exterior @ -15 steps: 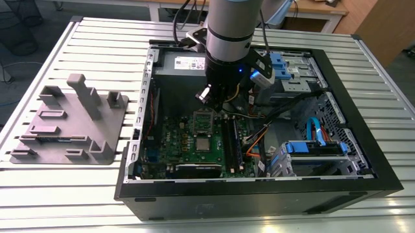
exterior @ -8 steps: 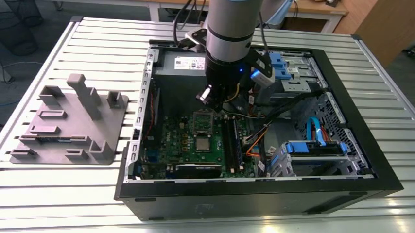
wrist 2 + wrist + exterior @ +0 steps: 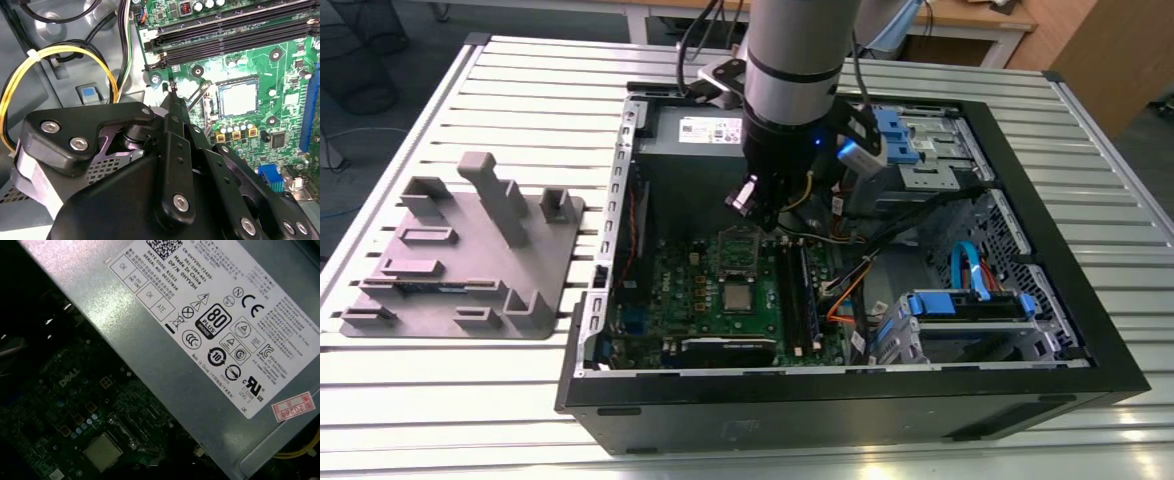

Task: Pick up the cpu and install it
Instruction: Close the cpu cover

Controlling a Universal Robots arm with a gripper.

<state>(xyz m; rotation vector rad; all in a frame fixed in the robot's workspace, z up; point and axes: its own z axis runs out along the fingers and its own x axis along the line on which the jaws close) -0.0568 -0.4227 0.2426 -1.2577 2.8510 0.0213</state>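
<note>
The cpu (image 3: 738, 297) is a small silvery square lying flat in its socket on the green motherboard (image 3: 687, 290) inside the open computer case. In both wrist views the cpu (image 3: 238, 97) (image 3: 102, 451) has nothing on top of it. The silver socket frame (image 3: 740, 244) stands swung open just behind it. My gripper (image 3: 765, 212) hangs above the board, behind the socket and apart from the cpu. In the second wrist view the gripper (image 3: 172, 92) looks shut, its tips together with nothing between them.
A grey power supply (image 3: 200, 340) lies along the case's far wall. Memory slots (image 3: 230, 30) run beside the socket. Yellow and black cables (image 3: 60, 55) loop near the gripper. Blue-tabbed drive cages (image 3: 974, 305) take up the exterior view's right. A grey tray with posts (image 3: 467, 250) sits on the slatted table outside the case.
</note>
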